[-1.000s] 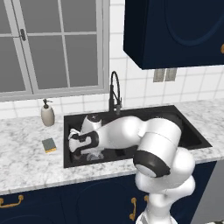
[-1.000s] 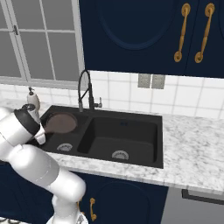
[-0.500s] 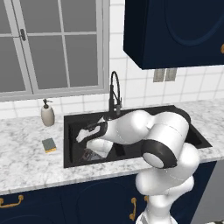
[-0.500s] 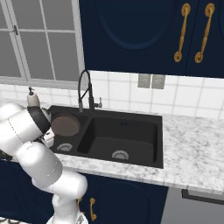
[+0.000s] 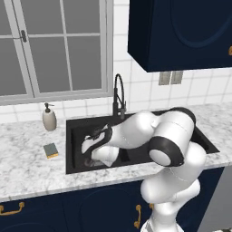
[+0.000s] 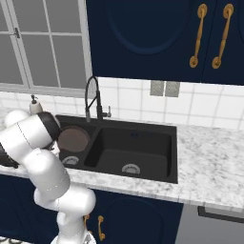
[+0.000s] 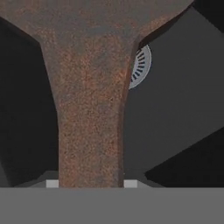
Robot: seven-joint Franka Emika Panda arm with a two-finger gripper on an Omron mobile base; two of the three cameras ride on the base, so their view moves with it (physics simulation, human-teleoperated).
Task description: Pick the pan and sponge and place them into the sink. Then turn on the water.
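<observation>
One arm is all we have, and we reach it low into the left basin of the sink (image 5: 72,129), our gripper (image 7: 88,183) clamped on the pan (image 6: 73,139) by its handle, which runs straight out between the fingertips above the drain (image 7: 141,65).

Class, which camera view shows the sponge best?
The left base view: the sponge lies in plain sight on the marble counter, left of the sink, below the soap dispenser. I cannot find it in the right base or hand views.
</observation>
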